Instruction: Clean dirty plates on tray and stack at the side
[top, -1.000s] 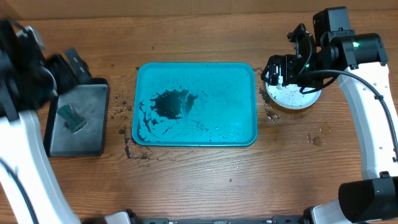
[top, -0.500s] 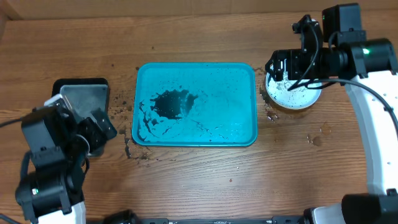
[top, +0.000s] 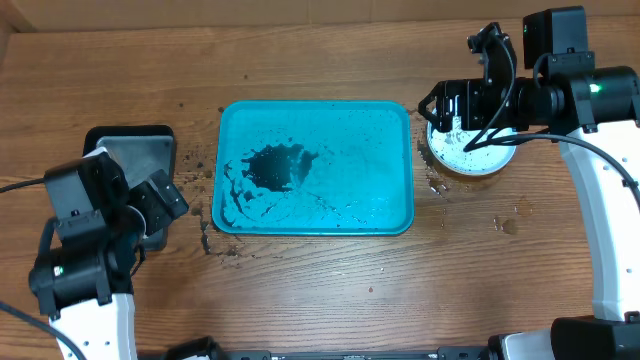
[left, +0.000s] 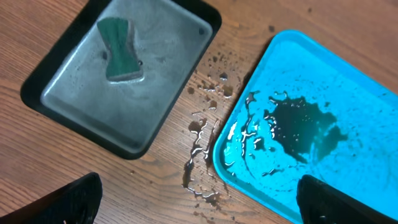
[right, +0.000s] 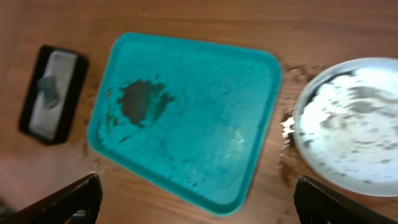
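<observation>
Right arm (top: 545, 95) over plates (top: 468, 156), table (top: 330, 285) open in front of tray (top: 370, 150)

Brown wood-grain tabletop (top: 320, 290) under soft even light, a pale tan band (top: 250, 12) along its far edge.

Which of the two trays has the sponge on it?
The smaller grey tray with the black rim holds the green sponge; the large turquoise plastic tray holds only dark smears and water.
</observation>
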